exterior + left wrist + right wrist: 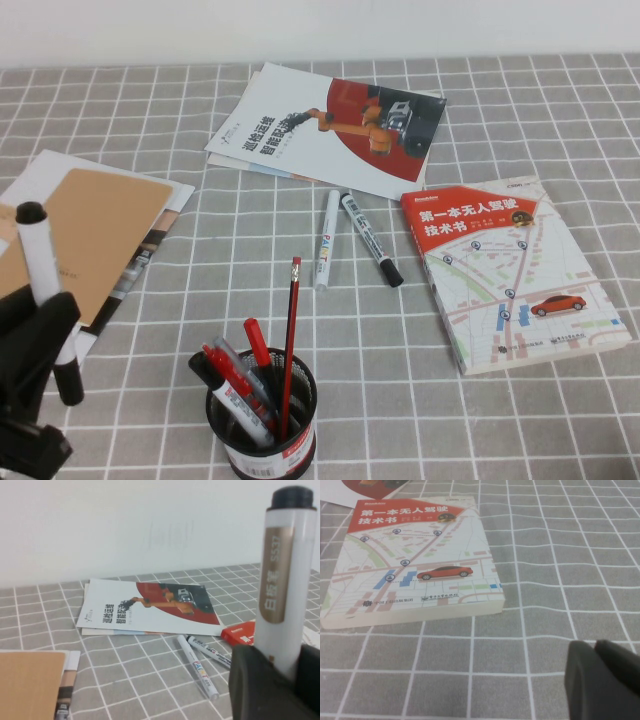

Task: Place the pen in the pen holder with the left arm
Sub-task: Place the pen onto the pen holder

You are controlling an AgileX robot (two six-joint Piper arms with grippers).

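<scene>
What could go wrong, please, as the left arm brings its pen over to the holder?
1. The holder is already crowded with red pens and a tall pencil; the pen could jam against them or knock the pencil.
2. The left pincer grips the pen low on its barrel, tilted, so it may swing or slip on contact.
3. A push on the rim might tip the holder.
The right pincer hovers right of the book, uninvolved.

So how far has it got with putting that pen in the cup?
Done: the left pincer is shut on the pen and holds it upright above the table's left side. In hand: carrying it, though it is not yet over the pen holder, which stands to its right with other pens inside. Left: move across, lower and release. The right pincer sits low beside the map book.
</scene>
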